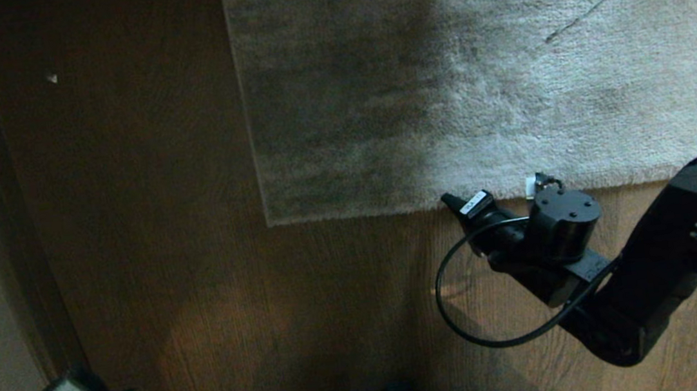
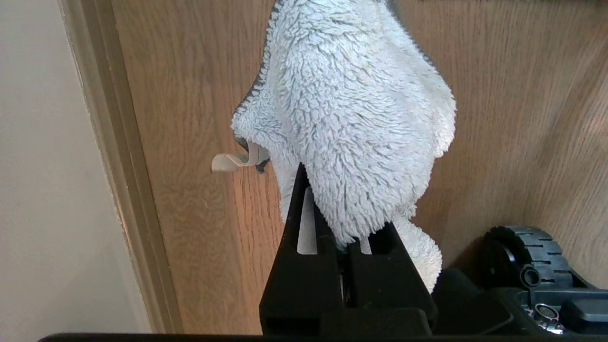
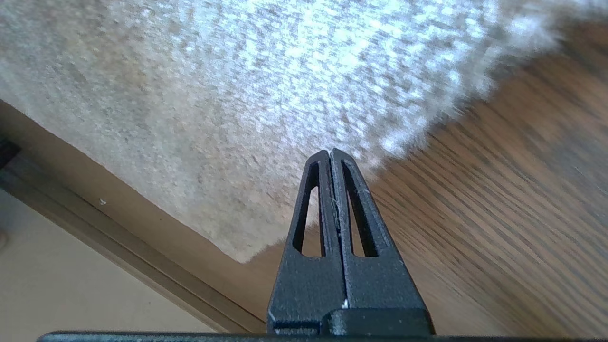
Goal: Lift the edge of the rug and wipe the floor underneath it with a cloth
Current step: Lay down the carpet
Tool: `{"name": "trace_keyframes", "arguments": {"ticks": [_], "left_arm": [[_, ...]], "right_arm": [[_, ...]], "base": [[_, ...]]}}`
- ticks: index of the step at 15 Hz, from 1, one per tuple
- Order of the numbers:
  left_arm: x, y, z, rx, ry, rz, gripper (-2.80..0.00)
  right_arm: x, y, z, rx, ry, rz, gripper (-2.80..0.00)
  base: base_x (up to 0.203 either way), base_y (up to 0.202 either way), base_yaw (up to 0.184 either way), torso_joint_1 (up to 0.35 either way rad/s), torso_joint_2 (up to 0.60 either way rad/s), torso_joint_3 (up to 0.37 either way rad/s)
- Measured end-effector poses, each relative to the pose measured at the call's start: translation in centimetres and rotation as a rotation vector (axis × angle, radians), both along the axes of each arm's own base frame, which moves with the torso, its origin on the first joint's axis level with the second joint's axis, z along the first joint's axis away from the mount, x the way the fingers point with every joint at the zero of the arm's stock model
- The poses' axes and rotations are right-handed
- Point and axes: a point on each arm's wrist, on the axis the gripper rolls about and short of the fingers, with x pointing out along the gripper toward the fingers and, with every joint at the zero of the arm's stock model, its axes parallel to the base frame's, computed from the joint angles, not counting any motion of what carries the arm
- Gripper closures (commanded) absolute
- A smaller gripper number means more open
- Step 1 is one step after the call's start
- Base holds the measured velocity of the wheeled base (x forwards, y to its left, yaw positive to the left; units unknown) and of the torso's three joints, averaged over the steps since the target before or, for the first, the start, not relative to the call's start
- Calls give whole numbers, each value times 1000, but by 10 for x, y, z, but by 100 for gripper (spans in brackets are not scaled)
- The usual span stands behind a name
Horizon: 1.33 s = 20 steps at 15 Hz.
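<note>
We see the right gripper (image 3: 331, 153) with its fingers pressed together and empty, just above the rug edge (image 1: 388, 207), which lies flat on the floor (image 1: 203, 288). The left gripper (image 2: 342, 237) is clamped on the cloth (image 2: 351, 118), hanging above floor beside the baseboard (image 2: 118, 166).

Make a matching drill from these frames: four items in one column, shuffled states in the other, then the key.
Column one:
1. pale grey-blue terry cloth
2. grey-beige short-pile rug edge
3. right gripper
4. brown wood-grain plank floor

Column two:
A. shut and empty, tips near the hem
B. lying flat, not lifted
C. pinched in the left gripper
D. bare, running alongside the rug's hem

Pairs: 1-C, 2-B, 3-A, 4-D
</note>
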Motion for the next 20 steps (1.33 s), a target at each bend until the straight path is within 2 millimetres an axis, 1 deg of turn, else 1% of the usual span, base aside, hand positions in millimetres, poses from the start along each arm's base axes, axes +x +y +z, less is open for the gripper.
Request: {"name": "trace_keyframes", "arguments": {"ticks": [8,11,13,16,18,20], "left_arm": [[0,0,0,0,0,0,0],[0,0,0,0,0,0,0],[0,0,0,0,0,0,0],[0,0,0,0,0,0,0],[0,0,0,0,0,-1,0],[0,0,0,0,0,0,0]], "right_arm": [[5,2,-12,-9,26,-37,0],[4,1,-10,-9,25,-41,0],[1,0,-3,0,9,-41,0],[-8,-5,17,24,-31,-38,0],[-19,-11,33,40,-62,-33,0],[-36,-20,48,44,-90,-19,0]], "base": [[0,0,0,0,0,0],[0,0,0,0,0,0],[0,0,0,0,0,0],[0,0,0,0,0,0],[0,0,0,0,0,0],[0,0,0,0,0,0]]}}
